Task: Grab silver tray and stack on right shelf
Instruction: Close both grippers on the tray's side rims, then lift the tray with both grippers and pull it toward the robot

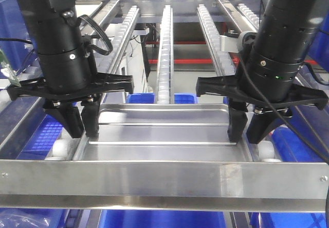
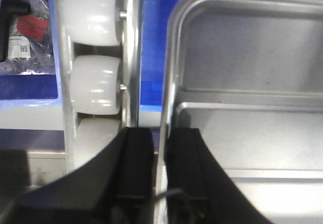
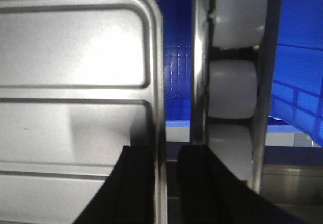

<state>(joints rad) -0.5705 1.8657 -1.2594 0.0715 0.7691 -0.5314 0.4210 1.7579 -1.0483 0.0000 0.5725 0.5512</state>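
Note:
The silver tray point(image 1: 164, 130) lies flat between the roller rails, just behind the front metal bar. My left gripper point(image 1: 82, 130) straddles the tray's left rim; in the left wrist view point(image 2: 159, 148) its two black fingers stand close on either side of the rim of the tray point(image 2: 252, 82) and pinch it. My right gripper point(image 1: 247, 133) straddles the right rim; in the right wrist view point(image 3: 165, 156) the inner finger lies against the rim of the tray point(image 3: 75, 57) and the outer finger stands off it with a gap.
White roller tracks point(image 1: 163, 48) run back from the tray, with rollers close beside each gripper point(image 2: 96, 82) point(image 3: 234, 88). A metal crossbar point(image 1: 164, 179) spans the front. Blue bins point(image 1: 49, 130) sit below on both sides.

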